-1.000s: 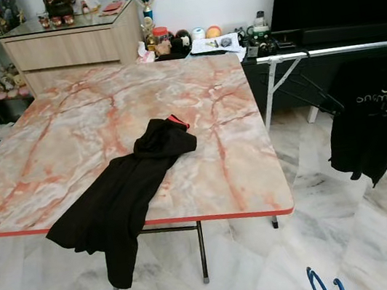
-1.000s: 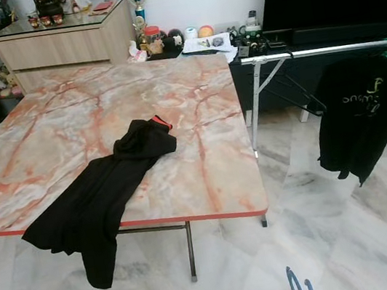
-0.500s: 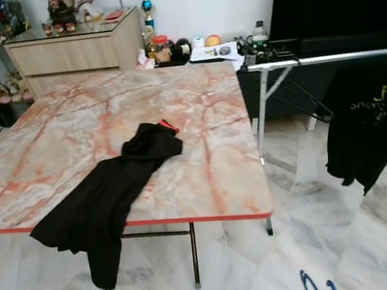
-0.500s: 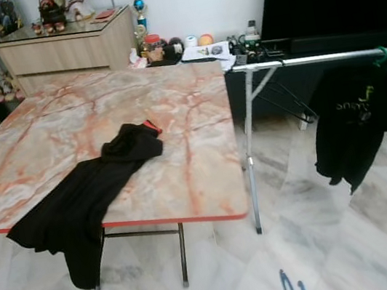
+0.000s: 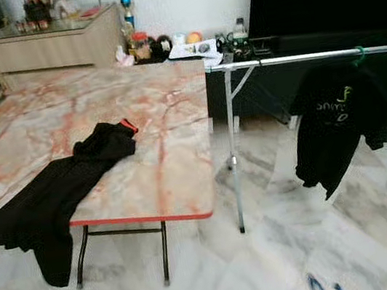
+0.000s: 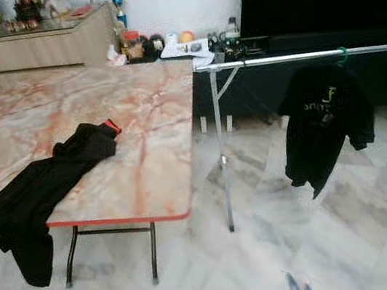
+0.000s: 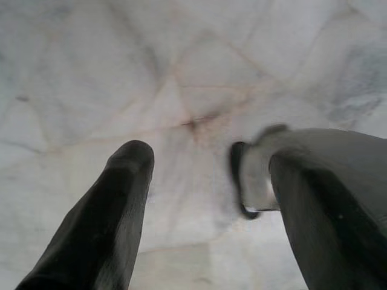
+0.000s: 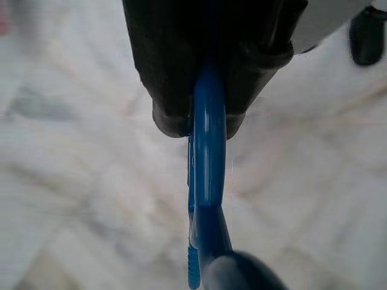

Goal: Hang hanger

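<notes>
— Where is the hanger?
— The blue hanger (image 8: 207,199) is clamped in the right claw (image 8: 208,121), low over the marble floor (image 5: 382,218).
— And the left claw?
— The left claw (image 7: 205,181) hangs spread apart, gripping nothing.
— What else?
— A black garment (image 5: 54,196) drapes off the marbled surface (image 5: 161,128). To the right, a black shirt (image 5: 334,123) hangs from a metal rail (image 5: 298,59).
</notes>
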You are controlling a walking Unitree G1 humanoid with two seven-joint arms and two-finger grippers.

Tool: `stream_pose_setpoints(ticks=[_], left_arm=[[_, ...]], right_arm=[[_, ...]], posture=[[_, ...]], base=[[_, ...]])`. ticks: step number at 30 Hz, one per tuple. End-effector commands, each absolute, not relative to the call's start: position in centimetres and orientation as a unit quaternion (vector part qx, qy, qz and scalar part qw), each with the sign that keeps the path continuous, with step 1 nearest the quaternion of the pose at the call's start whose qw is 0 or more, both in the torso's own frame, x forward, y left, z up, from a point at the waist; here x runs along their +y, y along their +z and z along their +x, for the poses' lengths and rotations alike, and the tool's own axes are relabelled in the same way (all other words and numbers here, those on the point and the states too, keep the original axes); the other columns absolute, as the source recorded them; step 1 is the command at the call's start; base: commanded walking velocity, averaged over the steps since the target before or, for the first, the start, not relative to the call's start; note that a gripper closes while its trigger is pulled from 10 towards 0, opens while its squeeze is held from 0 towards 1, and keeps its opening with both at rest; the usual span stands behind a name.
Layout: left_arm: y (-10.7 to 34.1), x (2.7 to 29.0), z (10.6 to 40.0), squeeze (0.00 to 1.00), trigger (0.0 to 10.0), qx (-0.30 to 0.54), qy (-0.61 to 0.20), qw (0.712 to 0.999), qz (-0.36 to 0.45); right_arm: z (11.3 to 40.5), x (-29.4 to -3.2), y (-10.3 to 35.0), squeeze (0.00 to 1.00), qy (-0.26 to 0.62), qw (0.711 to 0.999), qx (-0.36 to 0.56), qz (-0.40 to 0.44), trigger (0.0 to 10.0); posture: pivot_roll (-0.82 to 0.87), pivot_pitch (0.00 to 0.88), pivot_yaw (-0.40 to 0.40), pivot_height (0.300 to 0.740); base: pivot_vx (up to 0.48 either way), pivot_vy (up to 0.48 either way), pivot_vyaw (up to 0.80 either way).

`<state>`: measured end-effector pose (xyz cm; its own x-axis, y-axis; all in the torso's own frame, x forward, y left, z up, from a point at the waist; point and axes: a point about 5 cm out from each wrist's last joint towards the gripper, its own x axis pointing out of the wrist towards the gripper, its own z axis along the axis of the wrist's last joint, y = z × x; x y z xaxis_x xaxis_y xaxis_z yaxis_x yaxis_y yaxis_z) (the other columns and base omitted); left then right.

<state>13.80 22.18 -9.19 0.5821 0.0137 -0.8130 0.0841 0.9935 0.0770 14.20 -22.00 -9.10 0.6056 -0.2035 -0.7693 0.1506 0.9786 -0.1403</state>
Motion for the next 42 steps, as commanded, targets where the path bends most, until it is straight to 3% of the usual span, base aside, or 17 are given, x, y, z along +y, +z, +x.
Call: stream_pose_setpoints(ticks=[1,30,42], left_arm=[[-9.33,22.99,13.07,0.0,10.0,0.472,-0.012,0.879,0.063],[-9.2,22.57,13.67,0.0,10.0,0.463,-0.018,0.884,0.059],[-9.18,22.48,13.79,0.0,10.0,0.461,-0.016,0.886,0.05]], right_arm=[[14.66,-21.04,-9.12,0.0,-0.092,0.898,0.429,-0.02,10.0],[14.75,-20.89,-9.21,0.0,-0.107,0.894,0.436,-0.007,10.0],[14.45,-20.72,-9.38,0.0,-0.11,0.89,0.442,0.0,10.0]], posture=[[0.16,0.05,-0.007,0.74],[0.15,0.03,0.004,0.74],[0.15,0.017,0.01,0.74]], base=[[0.0,-0.416,0.0],[0.0,-0.416,0.0],[0.0,0.0,0.0]])
